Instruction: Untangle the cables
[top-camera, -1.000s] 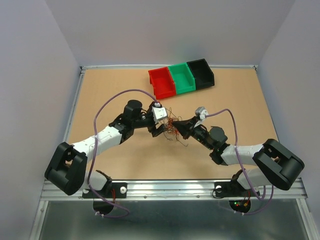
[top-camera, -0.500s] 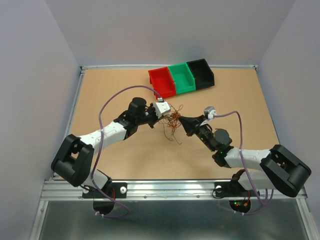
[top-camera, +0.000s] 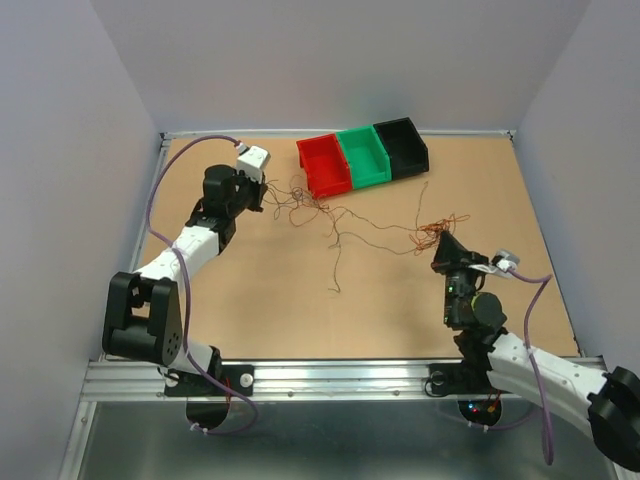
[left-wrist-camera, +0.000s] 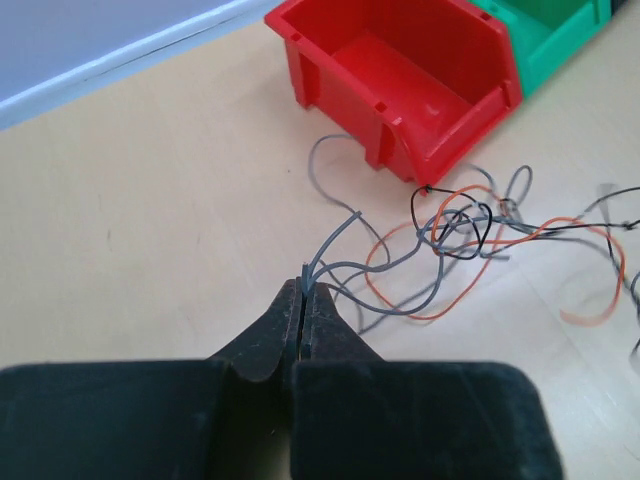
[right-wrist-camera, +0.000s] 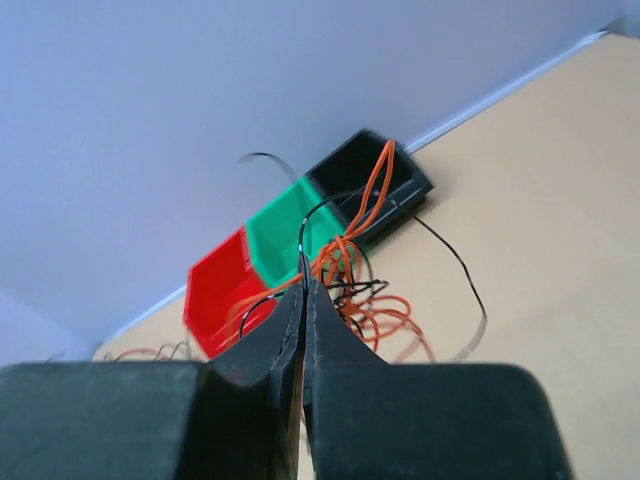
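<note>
- Cables (top-camera: 345, 222) lie strung thinly across worktop (top-camera: 250, 290), from beside red bin (top-camera: 325, 165) toward the right.
- Left hand (left-wrist-camera: 303, 292) pinches grey strands tight.
- Right hand (right-wrist-camera: 303, 278) clamps orange and dark strands, seemingly lifted.

Withdrawn from table centre to far left, beside red plastic bin (top-camera: 328, 184): black two-finger left gripper (top-camera: 266, 197). Withdrawn rightward: black two-finger right gripper (top-camera: 440, 240). Stretched from tight central clump into long straggling line between both: hair-thin orange, dark and grey wire cables (top-camera: 340, 215).
</note>
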